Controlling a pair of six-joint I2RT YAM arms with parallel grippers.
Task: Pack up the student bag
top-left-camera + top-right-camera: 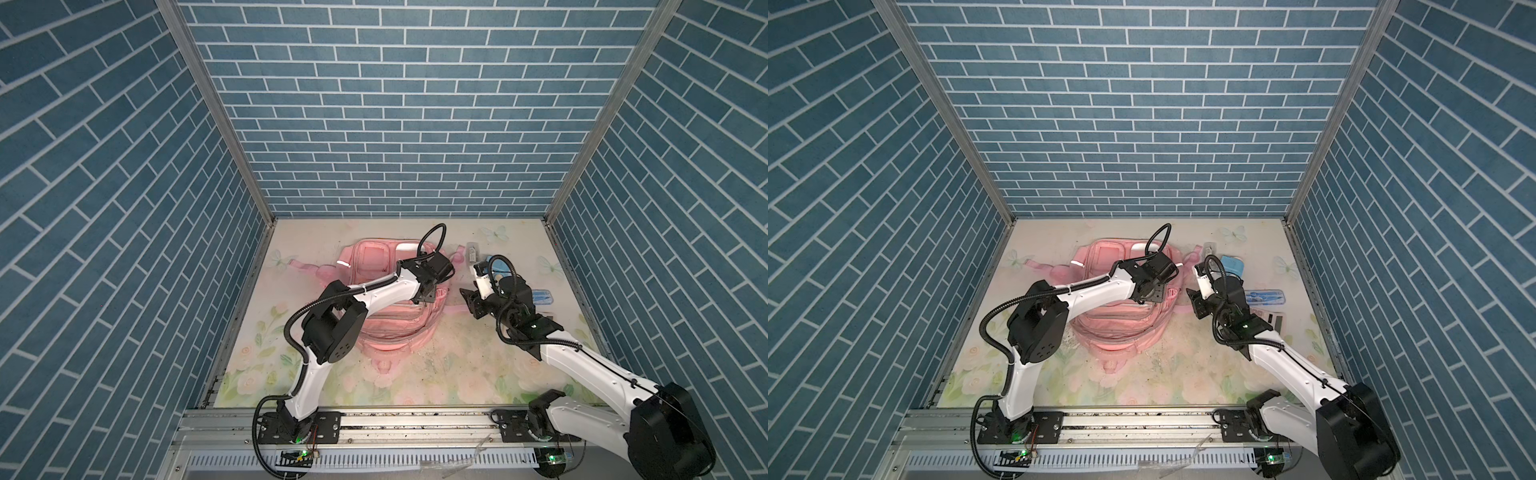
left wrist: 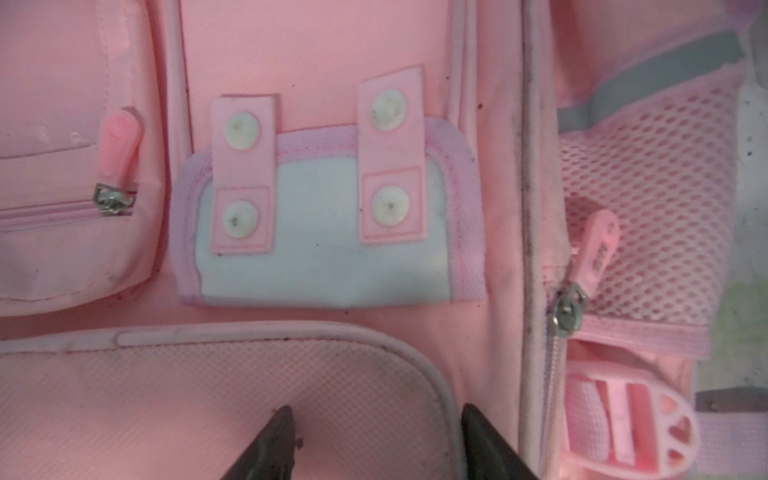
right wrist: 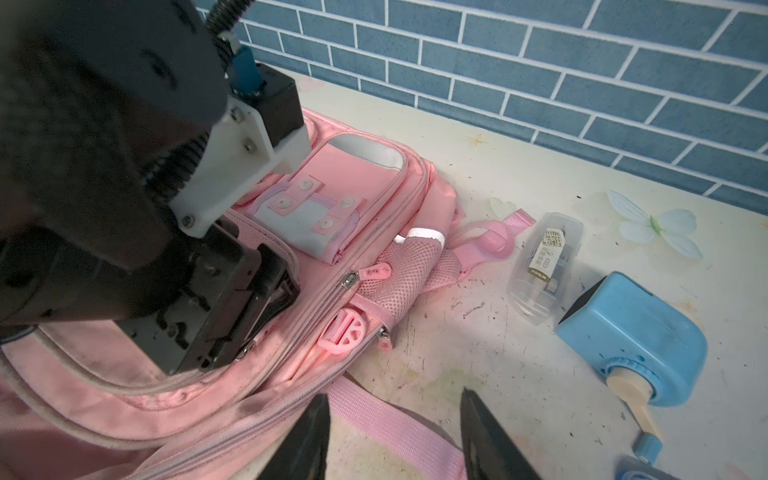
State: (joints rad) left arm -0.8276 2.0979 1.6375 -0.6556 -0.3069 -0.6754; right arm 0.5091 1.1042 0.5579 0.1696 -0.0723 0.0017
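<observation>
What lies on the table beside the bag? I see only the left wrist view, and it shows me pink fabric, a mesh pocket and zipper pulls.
Observer: A blue pencil sharpener stands on the table, to the right of the student bag in both top views.
Operator: Is there something else near it?
Observer: Yes. A clear plastic case lies between the sharpener and the bag.
Operator: And where is the right hand?
Observer: The right hand is open and empty, above a pink strap at the bag's right side.
</observation>
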